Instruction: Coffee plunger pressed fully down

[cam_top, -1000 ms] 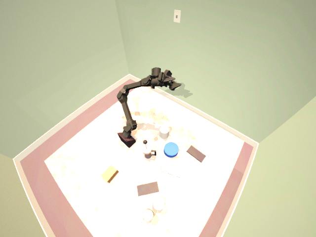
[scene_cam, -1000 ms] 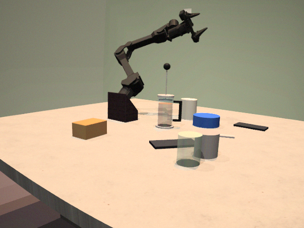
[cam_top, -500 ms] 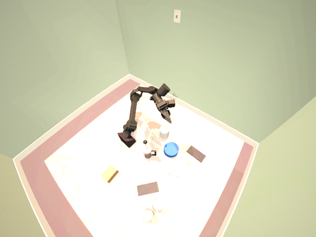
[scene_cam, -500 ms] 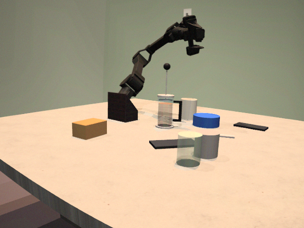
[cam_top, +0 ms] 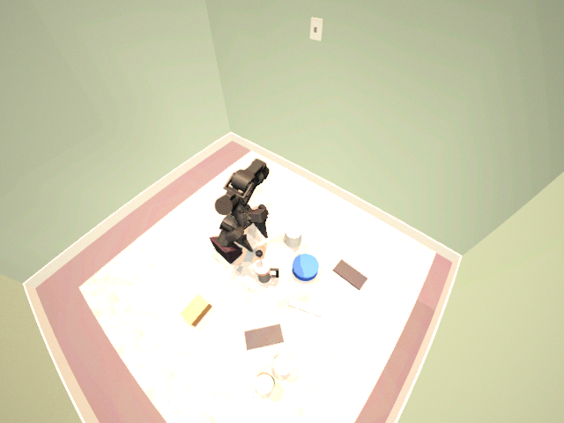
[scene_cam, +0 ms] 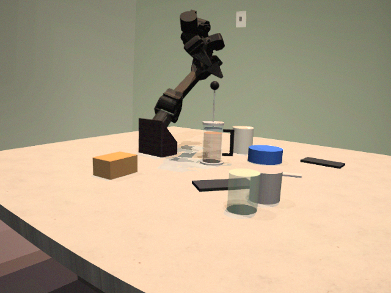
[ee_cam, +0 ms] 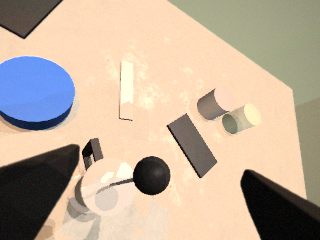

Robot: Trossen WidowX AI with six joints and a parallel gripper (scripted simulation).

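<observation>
The coffee press (cam_top: 263, 277) (scene_cam: 212, 146) (ee_cam: 106, 199) stands upright on the table, a clear cylinder with brown contents and a black handle (scene_cam: 232, 143) (ee_cam: 96, 150). Its plunger is up: the thin rod (scene_cam: 214, 105) rises well above the lid to a round black knob (cam_top: 259, 253) (scene_cam: 214, 85) (ee_cam: 151, 175). My gripper (cam_top: 259, 243) (scene_cam: 216, 71) (ee_cam: 163, 164) is wide open and empty, tilted downward. Its fingertips are a little above the knob in the exterior view. In the wrist view the knob shows between the two fingers, touching neither.
A grey-white mug (cam_top: 293, 238) (scene_cam: 243, 140) and a blue disc (cam_top: 305, 267) (scene_cam: 265, 155) (ee_cam: 35, 90) are near the press. An orange-yellow block (cam_top: 196, 310) (scene_cam: 115, 165), two dark slabs (cam_top: 263, 337) (cam_top: 350, 274), a thin white bar (cam_top: 304, 309) (ee_cam: 126, 90) and two cups (scene_cam: 241, 195) (scene_cam: 272, 187) lie farther out.
</observation>
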